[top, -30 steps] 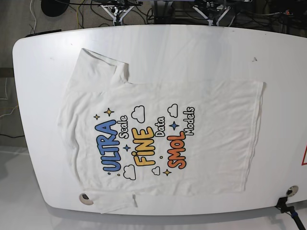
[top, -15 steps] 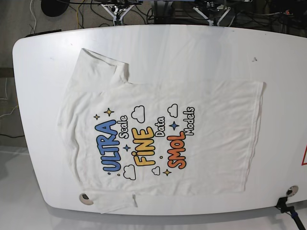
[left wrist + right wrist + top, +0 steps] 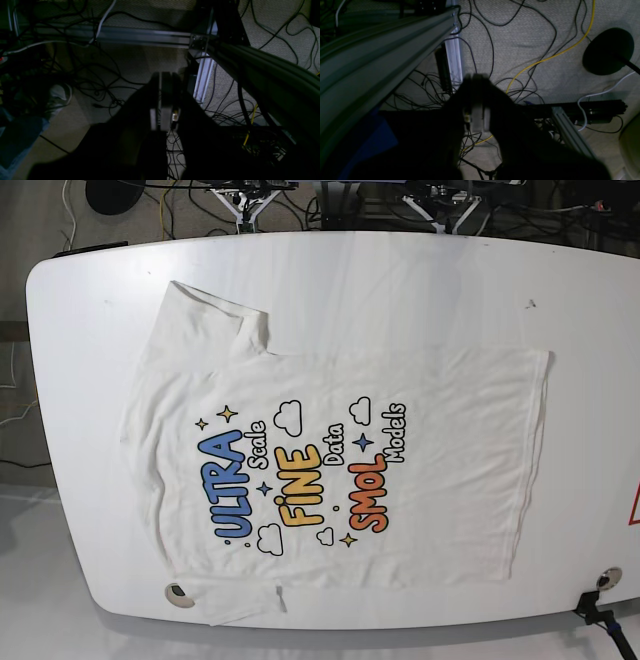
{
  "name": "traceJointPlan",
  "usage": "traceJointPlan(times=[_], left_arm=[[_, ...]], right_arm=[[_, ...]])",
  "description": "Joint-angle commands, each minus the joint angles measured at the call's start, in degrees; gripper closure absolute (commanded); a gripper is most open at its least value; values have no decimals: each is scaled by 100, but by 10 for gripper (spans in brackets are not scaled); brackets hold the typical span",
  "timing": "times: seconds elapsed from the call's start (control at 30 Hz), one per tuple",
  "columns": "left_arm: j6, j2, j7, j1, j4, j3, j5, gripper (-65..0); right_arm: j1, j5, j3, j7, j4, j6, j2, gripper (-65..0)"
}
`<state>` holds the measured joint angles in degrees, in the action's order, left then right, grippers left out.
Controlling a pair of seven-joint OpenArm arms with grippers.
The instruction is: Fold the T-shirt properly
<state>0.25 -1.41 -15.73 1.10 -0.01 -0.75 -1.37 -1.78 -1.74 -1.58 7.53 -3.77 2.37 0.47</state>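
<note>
T-shirt (image 3: 340, 470) spread flat, print up, on the white table (image 3: 420, 275).

Its near sleeve hangs over the table's front edge. Beyond the far edge, off the table, the left gripper (image 3: 163, 75) and right gripper (image 3: 476, 76) hang closed and empty above cables (image 3: 520, 70) on the floor.

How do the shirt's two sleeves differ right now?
On the white printed cotton T-shirt, the far sleeve lies wholly on the white table; the near sleeve reaches the table's near edge. The far sleeve shows broad and spread; the near one shows as a narrow strip. Both are plain white.
</note>
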Motion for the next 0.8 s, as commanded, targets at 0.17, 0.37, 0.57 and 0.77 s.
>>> traceJointPlan(times=[0.17,0.37,0.57,0.77], left_arm=[[31,-37,45,83,40,25,-15,0],[32,-120,113,360,268,18,-22,0],[180,-141,38,350,210,17,-29,0],[189,-156,-23,354,164,21,-5,0]], right_arm=[[-219,9,0,20,-240,-3,34,0],[-613,20,17,38,-407,5,150,0],[-519,5,2,123,-432,-16,117,0],[-527,-6,-9,118,-399,53,120,0]])
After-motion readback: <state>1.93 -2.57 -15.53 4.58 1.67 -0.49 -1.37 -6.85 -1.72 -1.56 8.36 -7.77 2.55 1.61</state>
